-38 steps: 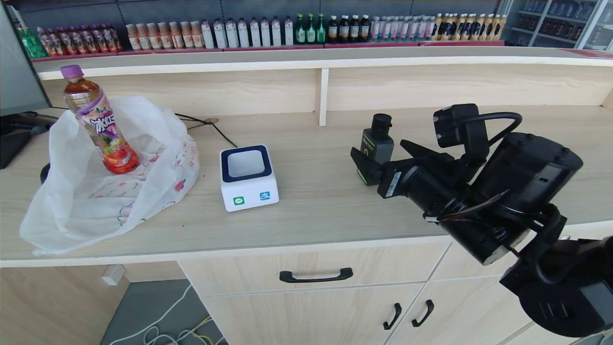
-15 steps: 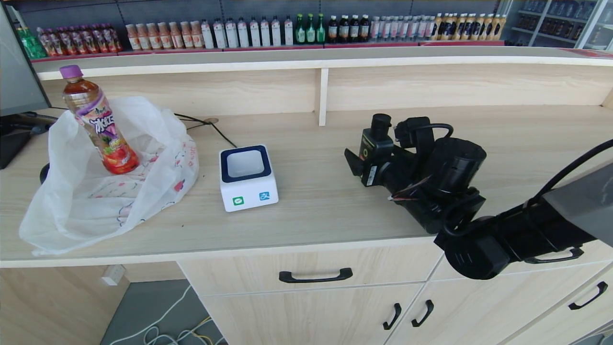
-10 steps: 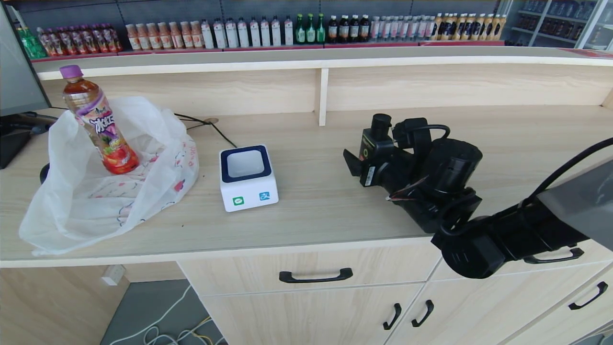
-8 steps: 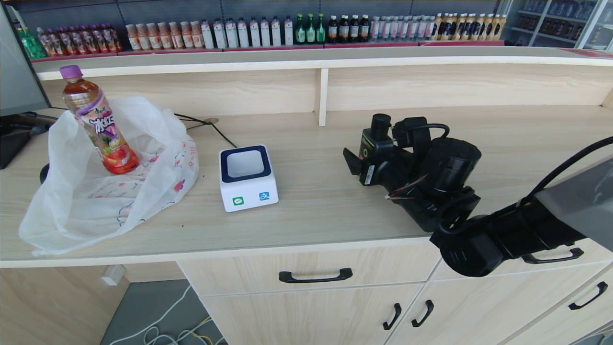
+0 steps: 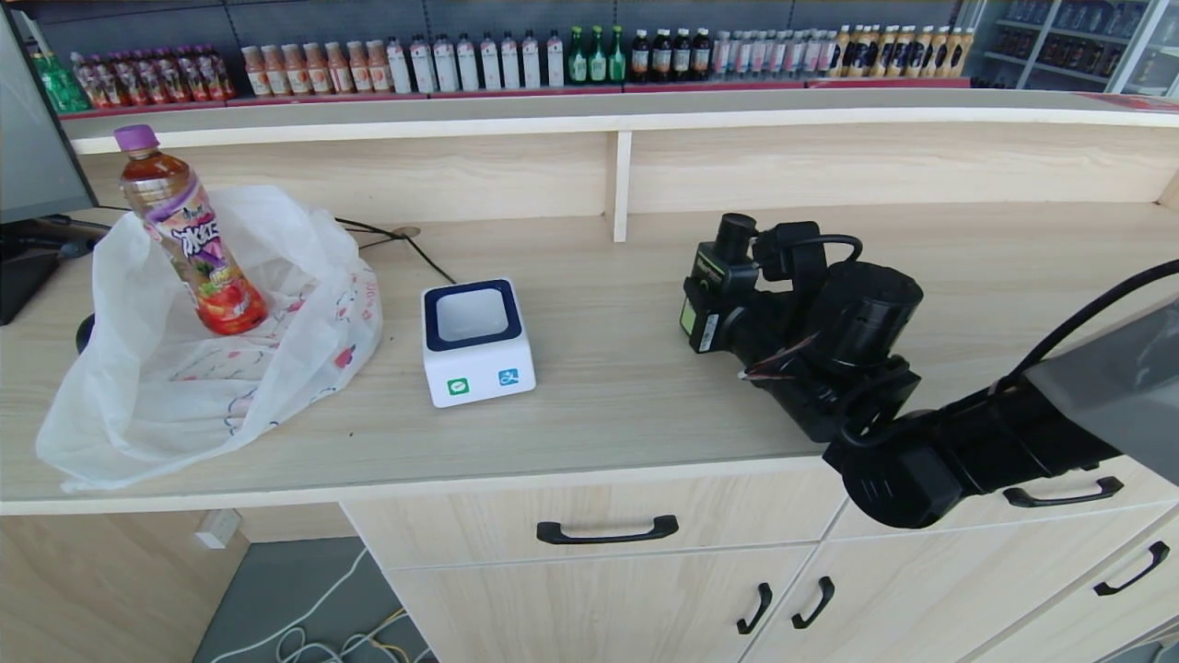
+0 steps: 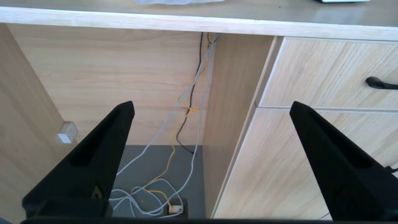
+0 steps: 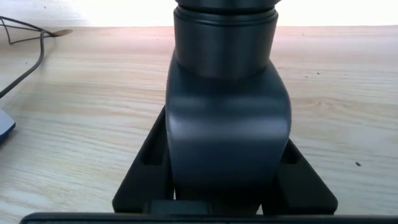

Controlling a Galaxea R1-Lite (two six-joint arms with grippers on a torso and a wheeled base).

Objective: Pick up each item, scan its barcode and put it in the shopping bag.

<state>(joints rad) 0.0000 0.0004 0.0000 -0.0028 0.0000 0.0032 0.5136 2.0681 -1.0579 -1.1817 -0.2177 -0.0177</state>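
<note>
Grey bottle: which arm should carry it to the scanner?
Right. The right arm's fingers are shut on the grey bottle; the left arm's fingers hang open below the counter edge, facing the cabinet.

Scanner (image 5: 478, 343) front: green & blue icon stickers; tea bottle (image 5: 195, 247) label print unreadable.

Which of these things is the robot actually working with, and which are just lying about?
Job: small dark grey bottle in right claw; white cube scanner; white plastic shopping bag; purple-capped tea bottle inside.
Lying about: black cable; row of shelved drink bottles.
</note>
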